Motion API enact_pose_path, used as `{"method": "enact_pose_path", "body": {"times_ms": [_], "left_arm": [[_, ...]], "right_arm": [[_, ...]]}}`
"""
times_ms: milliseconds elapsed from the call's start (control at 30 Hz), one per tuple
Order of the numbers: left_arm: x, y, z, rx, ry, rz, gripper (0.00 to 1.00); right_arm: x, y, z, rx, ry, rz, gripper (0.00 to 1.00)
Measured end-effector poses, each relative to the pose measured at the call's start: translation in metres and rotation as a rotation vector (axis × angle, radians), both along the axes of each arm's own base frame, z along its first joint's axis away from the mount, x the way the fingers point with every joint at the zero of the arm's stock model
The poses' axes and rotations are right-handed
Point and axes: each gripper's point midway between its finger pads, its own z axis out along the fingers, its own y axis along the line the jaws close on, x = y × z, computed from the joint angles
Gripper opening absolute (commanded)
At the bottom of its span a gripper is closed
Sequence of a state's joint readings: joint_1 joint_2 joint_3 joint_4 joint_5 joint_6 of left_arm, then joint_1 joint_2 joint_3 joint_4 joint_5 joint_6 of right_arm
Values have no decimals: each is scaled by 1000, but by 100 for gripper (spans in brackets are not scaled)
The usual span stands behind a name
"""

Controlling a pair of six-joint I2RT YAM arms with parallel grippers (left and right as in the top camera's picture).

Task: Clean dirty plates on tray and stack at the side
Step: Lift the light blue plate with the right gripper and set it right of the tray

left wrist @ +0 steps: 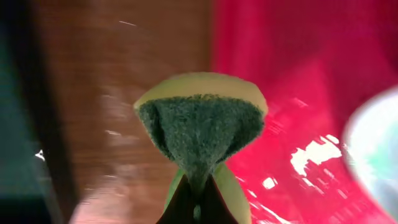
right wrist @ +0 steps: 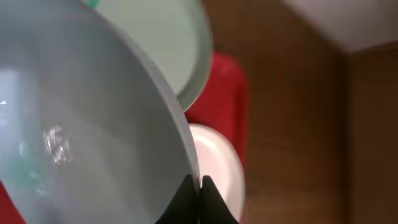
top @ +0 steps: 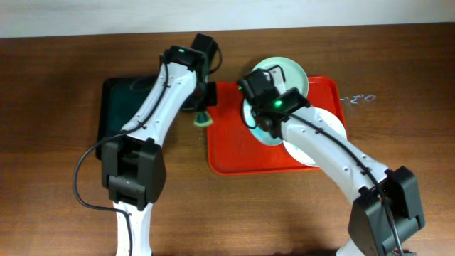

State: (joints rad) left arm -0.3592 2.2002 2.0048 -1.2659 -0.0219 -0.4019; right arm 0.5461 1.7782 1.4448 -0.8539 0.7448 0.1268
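The left arm (top: pixel 165 96) reaches forward, wrist bent down. The left fingers (left wrist: pixel 185 200) are pinched shut on a soft sponge (left wrist: pixel 199 124) of yellow foam with a coarse green scouring face. Beyond them lie the wooden desk (left wrist: pixel 137 50) and the glossy red tray (left wrist: pixel 280 62). The right arm (top: pixel 323 146) stretches across the tray, and the right fingers (right wrist: pixel 189 198) clamp the rim of a tilted, smooth pale blue plate (right wrist: pixel 81 124). Past them are the mint plate (right wrist: pixel 155 43) and the white plate (right wrist: pixel 217 162).

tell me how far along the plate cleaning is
Done: nothing yet; no plate is stacked beside the red plastic tray. In hand: the right gripper pinches the rim of the pale blue round plate, teal smears showing; the left gripper holds the green scouring sponge apart from it. Left: wiping it, the mint green round plate and white round plate, then stacking.
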Motion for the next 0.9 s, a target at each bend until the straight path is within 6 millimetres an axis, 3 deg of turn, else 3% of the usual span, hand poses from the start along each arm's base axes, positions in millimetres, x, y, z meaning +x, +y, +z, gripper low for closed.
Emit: {"method": "enact_pose_path", "body": {"times_ms": [200,267,367,433,467,533,600,633,700,733,833,900], "left_arm": [[9,115,0,100,46,248,0],[6,136,0,105,64,292,0],[2,149,-1,111,84,301,0],[-2,151,-5,116,105,273,0],[-3,150,-6,114,110,266,0],[-5,149,-6,112,116,260,0],[-5,150,-7,112,120,260,0],[-7,150,-7,114,125,259,0],[-7,150,-7,114,125,259,0],[-7,149,-7,113,126,259,0],[-7,150,-7,113,125,259,0],[-4,149,-7,111,114,259,0]], "right_arm": [[-7,30,89,-430,-271,54,4],[-15,41,112,-567,-314,69,4],[-26,56,125,-661,-335,96,4],[-30,67,123,-651,-331,135,4],[-27,73,111,-581,-303,177,4],[-14,84,61,-277,-166,274,4],[-2,79,21,52,-28,262,4],[18,38,1,328,33,88,4],[35,-22,-11,608,74,-101,4],[41,-70,-13,761,69,-229,4],[38,-171,-17,917,-5,-474,4],[26,-233,-32,965,-50,-641,4]]}}
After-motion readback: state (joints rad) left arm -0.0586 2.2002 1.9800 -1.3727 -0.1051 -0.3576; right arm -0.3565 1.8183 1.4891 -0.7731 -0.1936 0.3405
